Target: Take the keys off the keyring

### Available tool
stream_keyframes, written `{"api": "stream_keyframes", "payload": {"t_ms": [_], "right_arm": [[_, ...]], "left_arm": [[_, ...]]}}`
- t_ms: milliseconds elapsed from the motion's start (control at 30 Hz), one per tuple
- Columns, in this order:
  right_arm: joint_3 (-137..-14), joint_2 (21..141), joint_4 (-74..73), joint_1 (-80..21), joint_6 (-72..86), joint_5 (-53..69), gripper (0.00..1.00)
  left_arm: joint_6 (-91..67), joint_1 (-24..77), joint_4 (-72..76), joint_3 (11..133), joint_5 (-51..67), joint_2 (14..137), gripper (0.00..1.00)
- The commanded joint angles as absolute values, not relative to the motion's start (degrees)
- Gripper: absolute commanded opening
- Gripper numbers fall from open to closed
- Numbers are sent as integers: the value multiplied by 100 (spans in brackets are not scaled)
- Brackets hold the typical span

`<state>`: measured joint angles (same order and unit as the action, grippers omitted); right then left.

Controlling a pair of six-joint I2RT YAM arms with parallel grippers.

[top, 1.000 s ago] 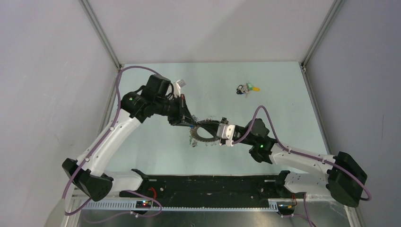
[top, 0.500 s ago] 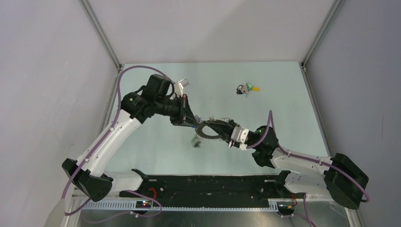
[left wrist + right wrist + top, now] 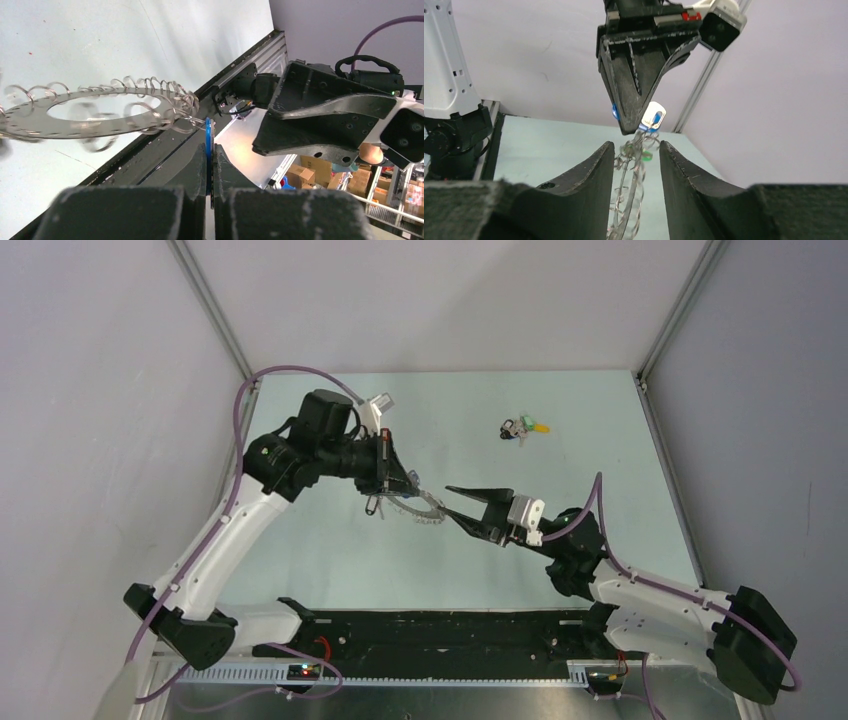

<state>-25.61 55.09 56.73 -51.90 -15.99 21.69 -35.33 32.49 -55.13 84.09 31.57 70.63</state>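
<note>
- Top view: keyring [image 3: 420,508] hangs from left fingers [image 3: 396,473] above the worktop [image 3: 600,440] centre; right fingers [image 3: 480,492] open beside it.
- Left wrist: fingers clamp blue key [image 3: 208,142], anchoring the keyring [image 3: 65,117].
- Right wrist: open fingers [image 3: 591,175] straddle keyring [image 3: 629,200], apparently not touching, placed to pull.

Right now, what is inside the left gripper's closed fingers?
A thin blue piece, probably a key head, is pinched edge-on in the left gripper; the keyring hangs from it. The fingers cover its lower part, so its shape is hidden.
</note>
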Motion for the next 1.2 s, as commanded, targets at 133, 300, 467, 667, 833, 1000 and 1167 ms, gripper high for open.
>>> {"api": "stream_keyframes", "payload": {"t_ms": [133, 300, 467, 667, 833, 1000, 1167], "right_arm": [[-2691, 5597, 5352, -5329, -1240, 1994, 45], [-2853, 5789, 4873, -5404, -1366, 1527, 67], [-2941, 5828, 4658, -5424, -1620, 1031, 69], [-3005, 5713, 4537, -5202, -1745, 849, 69], [-3050, 5621, 4488, -5013, -1816, 918, 68], [-3067, 5524, 4738, -4992, -1752, 1379, 61], [-3108, 5584, 5132, -5074, -1718, 1796, 55]], "left_arm": [[-3491, 3234, -5312, 8795, 3179, 6923, 0], [-3546, 3235, -5316, 8851, 3225, 6908, 0], [-3591, 3238, -5316, 8867, 3270, 6835, 0], [-3612, 3239, -5315, 8845, 3369, 6840, 0], [-3617, 3237, -5311, 8842, 3386, 6847, 0], [-3648, 3234, -5308, 8842, 3364, 6862, 0], [-3689, 3239, -5311, 8850, 3369, 6866, 0]]}}
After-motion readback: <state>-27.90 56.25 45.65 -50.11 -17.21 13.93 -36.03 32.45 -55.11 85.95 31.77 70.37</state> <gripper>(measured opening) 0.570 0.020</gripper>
